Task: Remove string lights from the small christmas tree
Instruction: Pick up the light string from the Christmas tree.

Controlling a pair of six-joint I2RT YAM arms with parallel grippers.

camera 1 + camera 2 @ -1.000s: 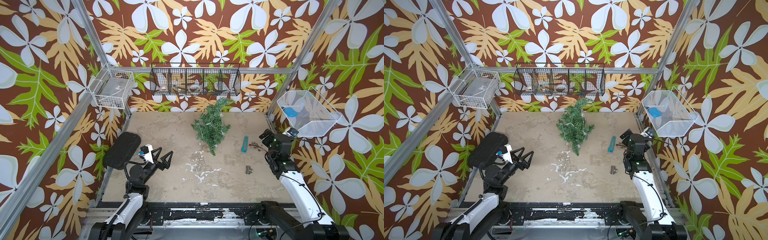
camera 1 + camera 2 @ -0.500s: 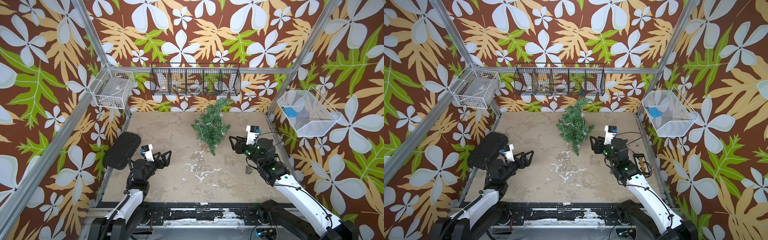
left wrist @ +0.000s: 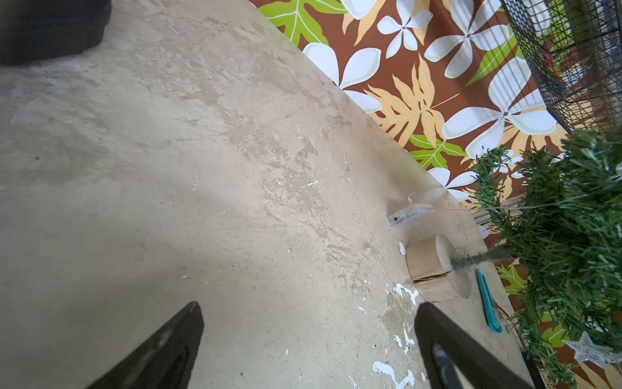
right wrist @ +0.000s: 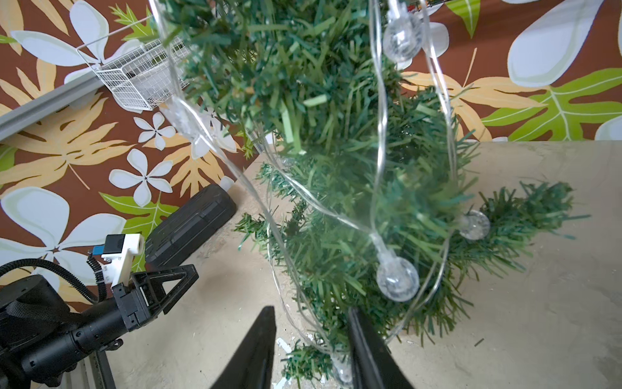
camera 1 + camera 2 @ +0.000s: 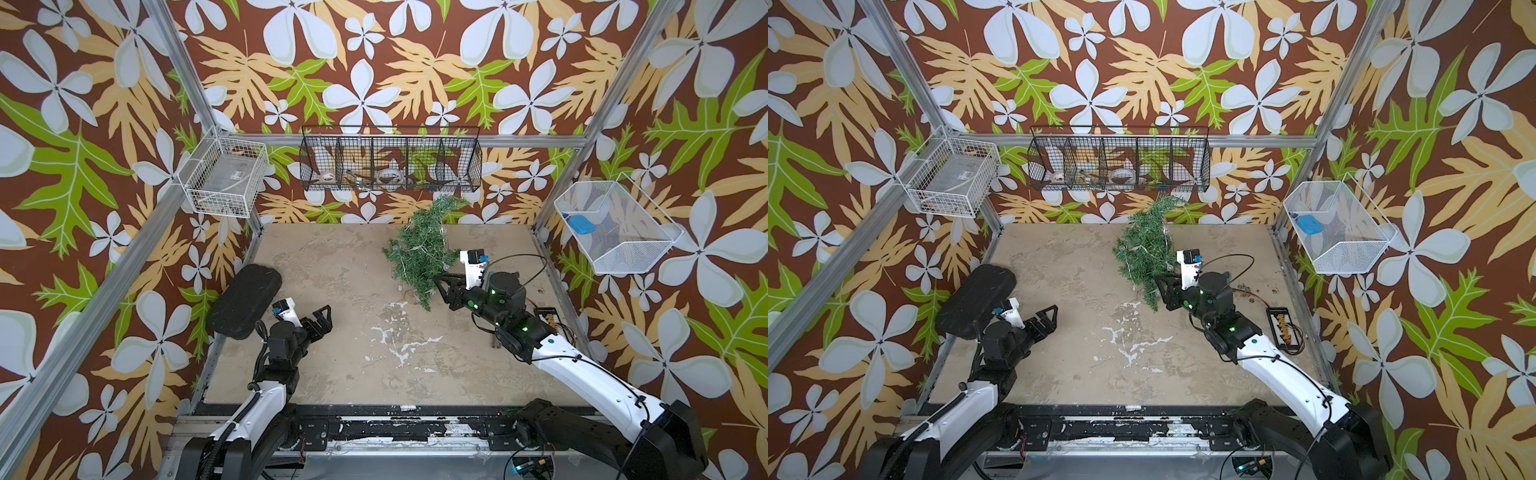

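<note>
The small christmas tree (image 5: 419, 249) (image 5: 1146, 249) stands at the back of the table, right of the middle, on its tan wooden base (image 3: 434, 262). The string lights (image 4: 397, 279) loop over its branches as a thin clear wire with round clear bulbs. Their clear battery box (image 3: 409, 214) lies on the table by the base. My right gripper (image 4: 311, 316) (image 5: 436, 286) is at the tree's lowest front branch. Its jaws are narrowed around a branch tip and a strand of wire, with a gap still showing. My left gripper (image 3: 309, 313) (image 5: 322, 318) hangs wide open over bare table at the front left.
A black case (image 5: 245, 301) lies at the table's left edge. A teal bar (image 3: 488, 303) lies to the right of the tree. A small board with a cable (image 5: 1285, 328) sits at the right edge. Wire baskets hang on the back wall (image 5: 390, 160), left (image 5: 224, 178) and right (image 5: 615, 228).
My right arm has swung from the table's right edge in to the tree, and its jaws have narrowed. The left arm has sunk slightly and stays open.
</note>
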